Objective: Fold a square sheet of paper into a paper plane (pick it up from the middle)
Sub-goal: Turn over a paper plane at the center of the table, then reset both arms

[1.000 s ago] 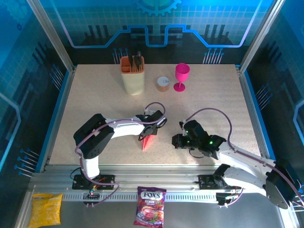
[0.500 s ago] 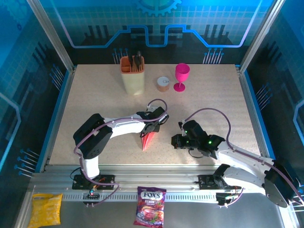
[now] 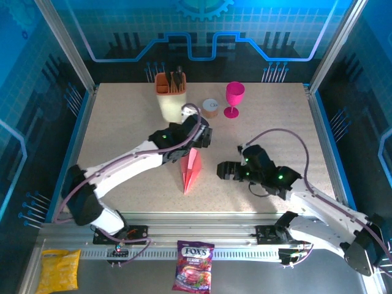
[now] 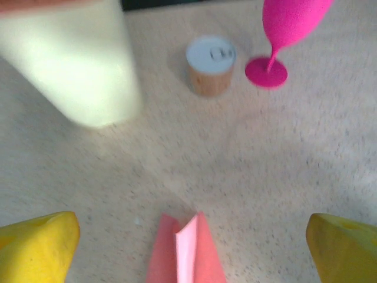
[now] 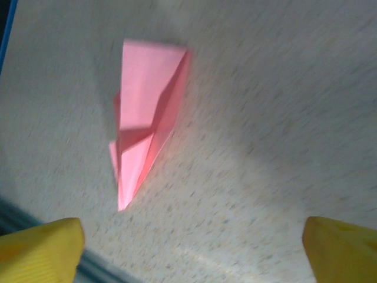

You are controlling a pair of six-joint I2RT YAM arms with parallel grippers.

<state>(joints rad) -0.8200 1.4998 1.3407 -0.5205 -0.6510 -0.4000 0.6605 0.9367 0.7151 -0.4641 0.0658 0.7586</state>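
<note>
Top external view showed the paper plane (image 3: 190, 171) lying low in the middle of the frame. The left gripper (image 3: 200, 138) and right gripper (image 3: 222, 171) both gaped wide, holding nothing. A careless bump from either one could have squashed its folds.

On my right wrist feed, the pink paper plane (image 5: 144, 127) lies on the speckled table (image 5: 265, 118), its pointed nose aimed down-left toward the table's edge and its wide tail uppermost. My yellow fingers (image 5: 41, 247) sit spread far apart in the bottom corners, clear of the plane.
</note>
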